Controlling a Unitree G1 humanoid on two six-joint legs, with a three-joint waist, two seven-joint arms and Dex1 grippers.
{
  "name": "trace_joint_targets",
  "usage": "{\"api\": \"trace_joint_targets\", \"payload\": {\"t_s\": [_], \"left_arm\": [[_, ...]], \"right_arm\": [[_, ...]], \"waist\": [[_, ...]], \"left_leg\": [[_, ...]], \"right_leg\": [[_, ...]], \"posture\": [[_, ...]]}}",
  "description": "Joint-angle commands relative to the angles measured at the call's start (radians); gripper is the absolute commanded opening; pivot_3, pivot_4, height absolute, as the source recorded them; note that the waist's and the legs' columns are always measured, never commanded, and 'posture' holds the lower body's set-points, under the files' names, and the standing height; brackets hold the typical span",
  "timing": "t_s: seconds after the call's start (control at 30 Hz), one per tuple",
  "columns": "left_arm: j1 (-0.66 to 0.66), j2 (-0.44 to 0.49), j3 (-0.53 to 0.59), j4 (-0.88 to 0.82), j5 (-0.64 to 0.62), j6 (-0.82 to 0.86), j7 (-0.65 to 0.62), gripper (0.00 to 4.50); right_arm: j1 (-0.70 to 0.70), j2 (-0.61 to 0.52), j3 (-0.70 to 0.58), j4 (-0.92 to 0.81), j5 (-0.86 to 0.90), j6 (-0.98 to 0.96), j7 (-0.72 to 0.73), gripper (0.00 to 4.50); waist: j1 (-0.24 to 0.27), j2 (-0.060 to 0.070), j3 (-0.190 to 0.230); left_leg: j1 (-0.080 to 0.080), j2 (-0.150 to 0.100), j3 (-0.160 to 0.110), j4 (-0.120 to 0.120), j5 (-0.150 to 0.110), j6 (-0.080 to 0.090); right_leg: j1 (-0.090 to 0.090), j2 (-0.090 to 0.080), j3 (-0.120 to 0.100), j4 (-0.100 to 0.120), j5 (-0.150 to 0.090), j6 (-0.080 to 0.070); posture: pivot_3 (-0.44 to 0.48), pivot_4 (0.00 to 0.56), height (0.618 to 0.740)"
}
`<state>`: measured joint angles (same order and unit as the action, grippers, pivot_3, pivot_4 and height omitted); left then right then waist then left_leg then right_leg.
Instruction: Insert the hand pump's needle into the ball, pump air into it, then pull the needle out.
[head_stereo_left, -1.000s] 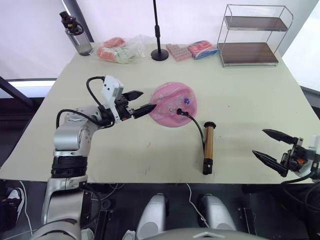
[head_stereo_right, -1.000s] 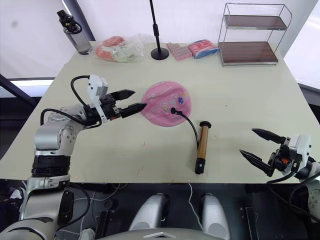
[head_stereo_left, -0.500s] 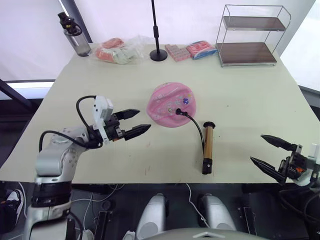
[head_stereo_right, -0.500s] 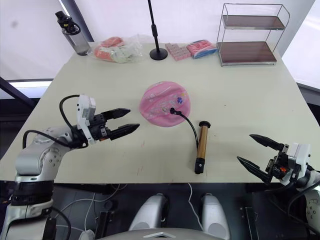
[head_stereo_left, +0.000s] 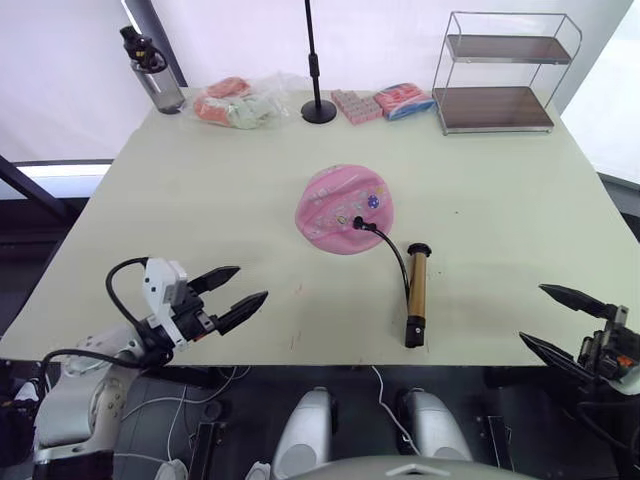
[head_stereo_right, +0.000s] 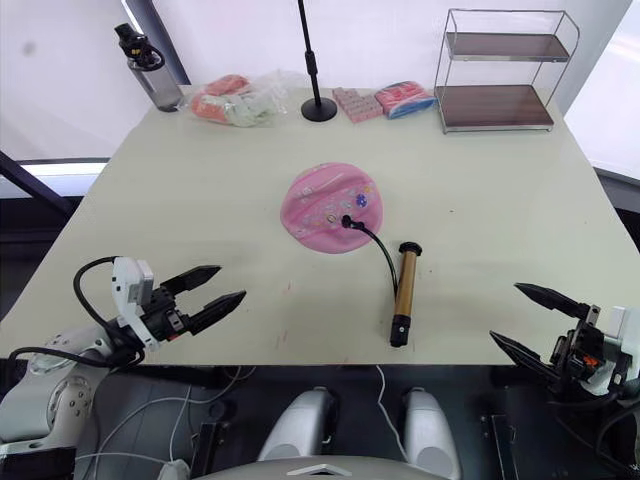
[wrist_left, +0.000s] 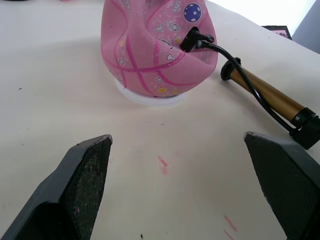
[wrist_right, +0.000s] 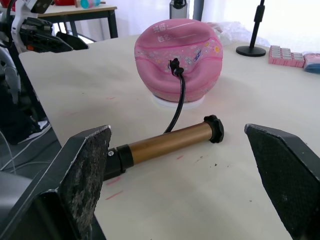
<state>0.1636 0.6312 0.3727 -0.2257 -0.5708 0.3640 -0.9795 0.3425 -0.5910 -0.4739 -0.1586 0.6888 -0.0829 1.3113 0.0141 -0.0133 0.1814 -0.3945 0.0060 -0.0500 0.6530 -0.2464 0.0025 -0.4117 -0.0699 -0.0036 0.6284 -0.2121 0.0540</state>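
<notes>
Seemingly only the insertion is done: the needle's fitting (wrist_left: 192, 38) sits in the dented ball (head_stereo_left: 345, 208), the hand pump (head_stereo_left: 415, 296) lies untouched on the table (head_stereo_left: 500, 190) between both empty, spread-open grippers, left gripper (head_stereo_left: 235, 297) and right gripper (head_stereo_left: 560, 320), well ahead of each.

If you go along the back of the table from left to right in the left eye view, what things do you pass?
Water bottle → clear bag of packets → black stand → pink block → red and blue packet → wire shelf.
</notes>
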Motion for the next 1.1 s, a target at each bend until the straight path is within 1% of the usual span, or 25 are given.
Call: {"api": "trace_joint_targets", "payload": {"t_s": [0.03,0.1,0.17,0.33,0.4,0.53,0.63,0.73,0.93,1.1], "left_arm": [[0.019,0.019,0.016,-0.022,0.009,-0.027,0.000,4.49],[0.026,0.029,-0.008,-0.041,0.034,-0.019,0.018,4.49],[0.031,0.037,-0.061,-0.101,0.050,0.011,0.033,4.49],[-0.018,0.029,-0.237,-0.248,0.089,0.175,0.166,4.49],[-0.052,-0.003,-0.274,-0.279,0.071,0.247,0.235,4.49],[-0.179,-0.112,-0.395,-0.329,0.042,0.424,0.376,4.49],[-0.250,-0.192,-0.458,-0.314,0.033,0.500,0.437,4.49],[-0.313,-0.244,-0.553,-0.268,0.080,0.517,0.470,4.49],[-0.435,-0.382,-0.653,-0.169,0.119,0.546,0.546,4.49],[-0.498,-0.426,-0.721,-0.094,0.157,0.577,0.562,4.49]], "right_arm": [[0.007,-0.022,-0.042,0.021,0.012,-0.033,0.032,4.50],[0.006,-0.028,-0.046,0.040,0.010,-0.043,0.046,4.50],[0.006,-0.032,-0.048,0.048,0.008,-0.049,0.053,4.50],[0.025,-0.051,-0.042,0.039,0.018,-0.032,0.079,4.50],[0.029,-0.055,-0.043,0.032,0.018,-0.031,0.081,4.50],[0.030,-0.072,-0.042,0.015,0.019,-0.023,0.079,4.50],[0.025,-0.080,-0.037,0.000,0.025,-0.008,0.076,4.50],[0.016,-0.085,-0.029,-0.014,0.022,-0.001,0.074,4.50],[0.013,-0.091,-0.021,-0.027,0.005,0.004,0.070,4.50],[0.015,-0.094,-0.009,-0.044,-0.027,0.007,0.048,4.50]], "waist": [[-0.001,0.000,0.000],[-0.001,0.000,0.000],[-0.001,0.000,0.000],[0.001,0.000,0.000],[0.000,0.000,-0.001],[0.000,0.001,-0.001],[-0.003,0.000,-0.001],[-0.002,0.000,-0.001],[-0.002,0.001,-0.001],[-0.003,0.001,-0.001]], "left_leg": [[0.000,0.000,0.000,0.000,0.000,0.000],[0.001,0.000,0.001,0.000,0.000,0.000],[0.001,0.000,0.001,0.000,0.000,0.000],[0.001,0.000,0.001,0.000,0.000,0.000],[0.001,0.000,0.001,0.001,0.000,0.000],[0.002,0.000,0.001,0.002,0.000,0.000],[0.002,-0.001,0.001,0.007,0.000,0.000],[0.004,0.000,0.002,0.008,0.000,0.000],[0.001,0.000,0.001,0.015,0.000,0.000],[0.001,0.000,0.001,0.015,0.000,0.000]], "right_leg": [[0.000,0.000,0.000,0.000,0.000,0.000],[0.000,0.000,0.000,0.000,0.000,0.000],[0.000,0.000,0.001,0.000,0.000,0.000],[0.000,0.000,0.001,0.001,0.000,0.001],[0.000,0.001,0.001,0.001,0.000,0.001],[0.001,0.001,0.002,0.004,0.001,0.002],[0.001,0.001,0.002,0.010,0.001,0.003],[0.001,0.002,0.004,0.013,0.000,0.001],[0.001,0.003,0.004,0.015,0.000,0.001],[0.000,0.003,0.004,0.014,0.000,0.001]], "posture": [[0.000,0.150,0.731],[0.000,0.150,0.731],[0.000,0.150,0.731],[0.000,0.150,0.731],[0.000,0.150,0.731],[0.000,0.150,0.731],[0.000,0.150,0.731],[0.000,0.150,0.731],[0.000,0.150,0.731],[0.000,0.150,0.731]]}}
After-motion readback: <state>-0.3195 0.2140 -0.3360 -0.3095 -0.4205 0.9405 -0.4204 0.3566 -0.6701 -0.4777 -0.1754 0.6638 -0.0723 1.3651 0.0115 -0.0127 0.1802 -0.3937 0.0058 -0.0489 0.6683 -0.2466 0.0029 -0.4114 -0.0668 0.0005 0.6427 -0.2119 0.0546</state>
